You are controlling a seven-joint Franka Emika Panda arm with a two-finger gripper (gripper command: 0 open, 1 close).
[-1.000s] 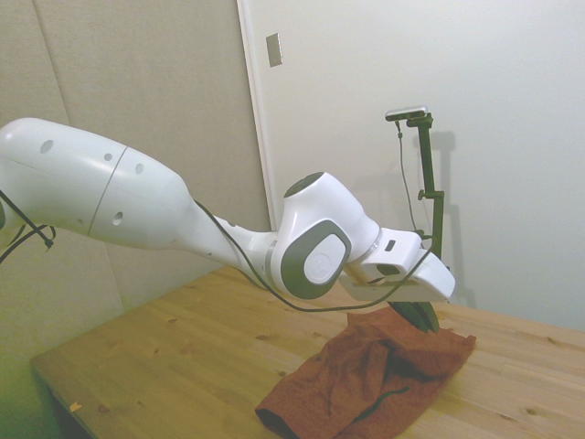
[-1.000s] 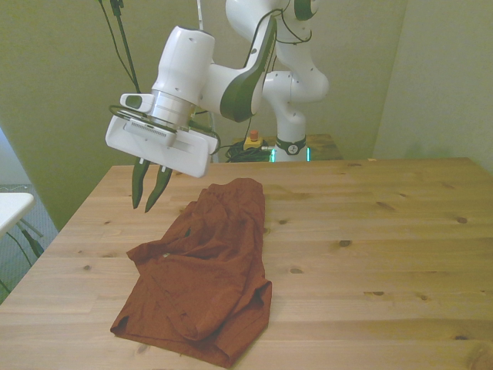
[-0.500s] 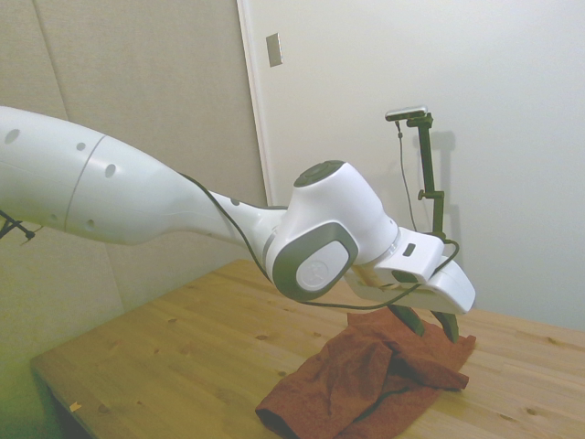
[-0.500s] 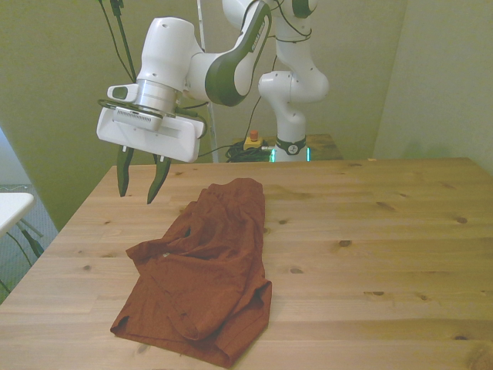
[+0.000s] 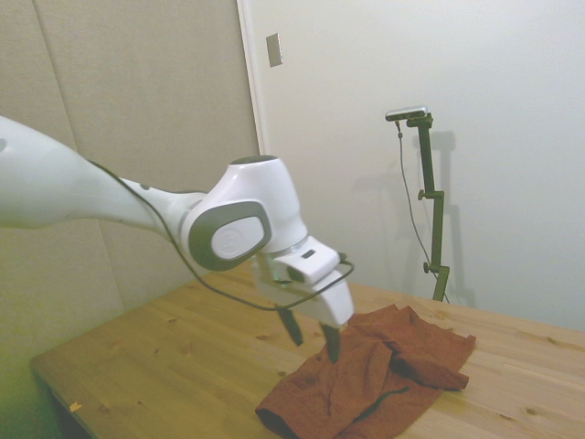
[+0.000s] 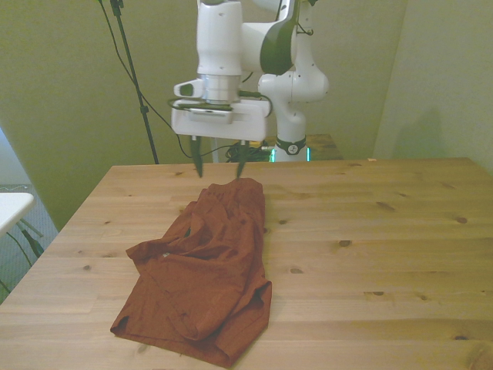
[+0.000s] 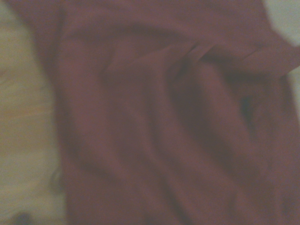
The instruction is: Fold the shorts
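The shorts [image 6: 202, 270] lie crumpled from the counter's [image 6: 370, 254] near edge back toward its far edge. The gripper [image 6: 219, 165], released and empty, has swung from the front view's left to above their far end, likely lining up a grasp.

Showing off a big white arm [image 5: 82, 197] with fat, round, smooth parts. Wearing grey caps on the round joints [image 5: 228, 240]. Trailing a thin black cable [image 5: 274, 306] along the outside. Ending in a flat white block [image 6: 221, 119] carrying the gripper [image 6: 219, 166], sporting two thin dark fingers [image 6: 240, 163].
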